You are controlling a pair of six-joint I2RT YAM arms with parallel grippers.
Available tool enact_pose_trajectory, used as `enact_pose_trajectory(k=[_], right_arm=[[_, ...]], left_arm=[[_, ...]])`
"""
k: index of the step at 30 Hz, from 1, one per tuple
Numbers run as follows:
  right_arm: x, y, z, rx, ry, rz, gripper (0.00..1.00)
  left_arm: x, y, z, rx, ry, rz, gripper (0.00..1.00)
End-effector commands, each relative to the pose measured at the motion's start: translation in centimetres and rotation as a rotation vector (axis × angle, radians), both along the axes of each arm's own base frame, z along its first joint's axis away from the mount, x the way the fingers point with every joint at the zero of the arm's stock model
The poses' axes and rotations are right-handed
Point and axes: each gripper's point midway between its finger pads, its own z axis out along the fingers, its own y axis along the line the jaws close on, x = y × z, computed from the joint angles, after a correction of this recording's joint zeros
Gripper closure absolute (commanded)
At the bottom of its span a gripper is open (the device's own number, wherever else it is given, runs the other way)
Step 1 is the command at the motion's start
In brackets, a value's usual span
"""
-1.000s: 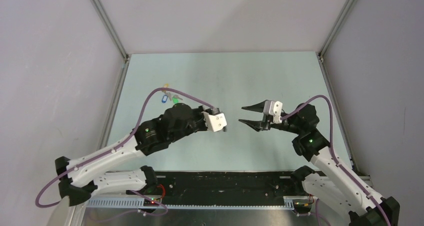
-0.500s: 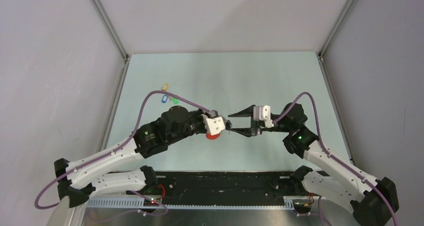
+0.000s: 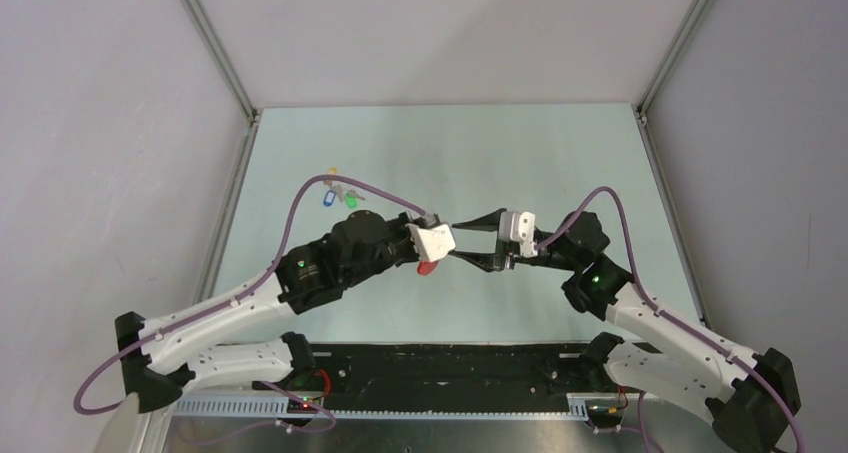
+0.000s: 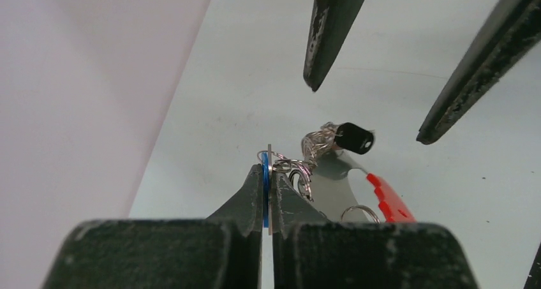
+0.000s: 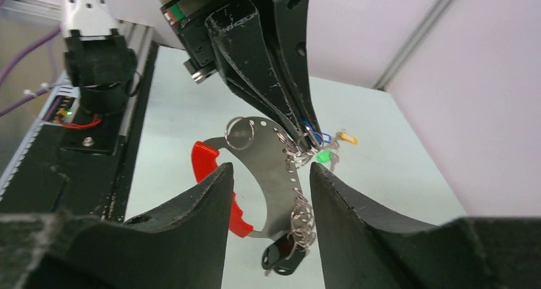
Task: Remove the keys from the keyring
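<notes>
My left gripper [image 4: 266,169] is shut on a blue-tagged key [image 4: 264,185] and holds the whole bunch off the table. The keyring [image 4: 333,179], a flat silvery crescent with a red strap [image 4: 390,203], hangs from it by wire rings, with a black-tagged key [image 4: 354,138] at its far end. My right gripper [image 5: 271,168] is open, its jaws just short of the keyring [image 5: 266,196], not touching it. The black tag [image 5: 281,258] dangles below. In the top view the left gripper [image 3: 447,251] and the right gripper [image 3: 468,241] meet mid-table, with the red strap [image 3: 427,268] beneath.
A small separate cluster of keys with tan, blue and green tags [image 3: 338,195] lies on the table at the far left, and also shows in the right wrist view [image 5: 333,148]. Grey walls enclose the pale green table [image 3: 560,163].
My right gripper has moved left, and its open jaws now point at the keyring. The left gripper has barely moved, and the red strap has come into view beneath it.
</notes>
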Motion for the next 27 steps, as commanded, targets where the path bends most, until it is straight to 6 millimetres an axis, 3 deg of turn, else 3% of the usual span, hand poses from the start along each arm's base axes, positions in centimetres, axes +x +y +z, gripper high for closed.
enact_pose_trajectory(k=[1,2,3,4,5,6,7,8,19,27], right_arm=[[2.8,-0.5,2.5,0.055,-0.026,-0.146,0.44],[3.5,-0.8,2.6,0.064,-0.012,-0.189,0.42],[4.0,-0.9,2.5,0.066,-0.005,-0.21,0.38],[4.5,-1.1,2.5,0.069,0.003,-0.24,0.37],[4.8,-1.1,2.4,0.069,0.007,-0.252,0.35],[5.2,-1.2,2.4,0.072,0.016,-0.271,0.34],[5.4,-1.1,2.2,0.072,0.02,-0.277,0.33],[5.6,-1.1,2.2,0.075,0.027,-0.288,0.33],[8.1,0.6,-0.1,0.075,0.106,-0.321,0.32],[7.1,3.1,-0.5,0.092,0.087,-0.232,0.3]], left_arm=[[2.8,0.7,3.5,-0.094,-0.028,0.191,1.0],[3.5,1.1,2.1,-0.034,-0.009,0.247,1.0],[3.9,1.2,2.7,-0.029,-0.011,0.273,1.0],[4.4,1.5,1.1,0.038,0.013,0.322,1.0],[4.9,1.7,1.5,0.046,0.011,0.357,1.0],[5.0,1.6,0.2,0.095,0.038,0.372,1.0],[5.3,1.5,0.7,0.095,0.039,0.388,1.0],[5.3,1.5,0.0,0.117,0.061,0.399,1.0],[5.7,1.3,1.3,-0.055,0.263,0.364,1.0],[6.1,1.4,0.9,-0.082,0.34,0.362,1.0]])
